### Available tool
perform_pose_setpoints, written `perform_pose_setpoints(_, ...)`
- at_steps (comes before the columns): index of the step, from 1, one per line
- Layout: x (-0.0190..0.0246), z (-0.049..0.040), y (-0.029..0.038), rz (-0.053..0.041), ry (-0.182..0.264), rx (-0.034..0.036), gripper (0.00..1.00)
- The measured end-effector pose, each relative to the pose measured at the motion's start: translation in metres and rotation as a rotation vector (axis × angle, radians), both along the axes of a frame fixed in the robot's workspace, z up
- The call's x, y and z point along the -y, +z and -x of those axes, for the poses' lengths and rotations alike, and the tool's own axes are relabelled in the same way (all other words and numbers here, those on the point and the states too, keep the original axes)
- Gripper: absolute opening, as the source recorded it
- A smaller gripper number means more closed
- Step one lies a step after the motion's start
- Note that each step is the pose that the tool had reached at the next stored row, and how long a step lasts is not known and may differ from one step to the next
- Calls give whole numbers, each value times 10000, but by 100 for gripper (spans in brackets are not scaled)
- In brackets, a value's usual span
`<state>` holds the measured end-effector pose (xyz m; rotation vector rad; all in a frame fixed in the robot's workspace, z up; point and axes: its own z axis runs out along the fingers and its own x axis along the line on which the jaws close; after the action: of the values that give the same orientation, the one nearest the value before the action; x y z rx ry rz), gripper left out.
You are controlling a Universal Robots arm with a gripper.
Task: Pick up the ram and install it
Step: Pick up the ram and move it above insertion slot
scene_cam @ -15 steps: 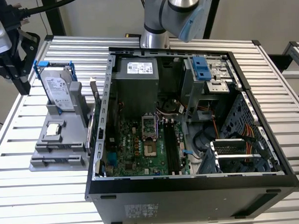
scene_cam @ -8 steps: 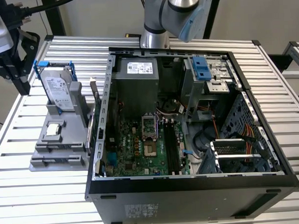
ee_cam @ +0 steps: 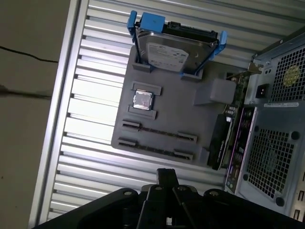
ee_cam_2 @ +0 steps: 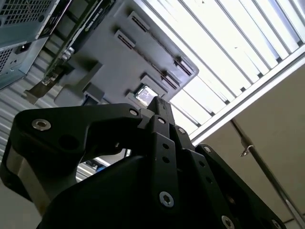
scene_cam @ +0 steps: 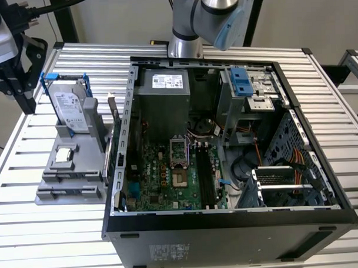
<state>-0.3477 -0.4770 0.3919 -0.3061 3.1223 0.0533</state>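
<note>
The ram (ee_cam: 158, 132) appears as a thin dark strip standing on edge between slot holders of the grey fixture (ee_cam: 181, 117); a second such strip (ee_cam: 153, 148) lies beside it. In the exterior view my gripper (scene_cam: 26, 99) hangs above the table's left edge, left of the fixture (scene_cam: 71, 173) and well above it. Both wrist views show its black fingertips (ee_cam: 167, 175) (ee_cam_2: 159, 107) pressed together with nothing between them. The open computer case (scene_cam: 118, 171) holds the motherboard, whose long black memory slots (scene_cam: 204, 175) run beside the processor socket.
On the fixture stand a silver hard drive in a blue bracket (scene_cam: 67, 105), a small square processor chip (scene_cam: 63, 153) and an upright expansion card (ee_cam: 220, 138). The case stands right against the fixture. Cables and a drive cage (scene_cam: 248, 87) fill the case's far side.
</note>
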Motion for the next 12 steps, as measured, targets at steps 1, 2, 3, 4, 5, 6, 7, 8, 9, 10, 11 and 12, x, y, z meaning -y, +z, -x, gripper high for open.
perform_pose_setpoints(1, 0, 0, 0, 3, 54, 0, 0)
perform_pose_setpoints(2, 0, 0, 0, 5, 108, 1, 0)
perform_pose_setpoints(3, 0, 0, 0, 8, 161, 0, 0)
perform_pose_setpoints(4, 0, 0, 0, 10, 213, 0, 0)
perform_pose_setpoints(5, 0, 0, 0, 12, 265, 1, 0)
perform_pose_setpoints(6, 0, 0, 0, 14, 321, 0, 0)
perform_pose_setpoints(7, 0, 0, 0, 16, 376, 0, 0)
perform_pose_setpoints(8, -1, 0, 0, 20, 424, 0, 0)
perform_pose_setpoints(9, -1, 0, -1, 25, 475, 1, 0)
perform_pose_setpoints(10, -1, 0, 0, 29, 525, 0, 0)
perform_pose_setpoints(11, 0, 0, 0, 31, 576, 0, 0)
perform_pose_setpoints(12, 0, 0, 0, 32, 627, 0, 0)
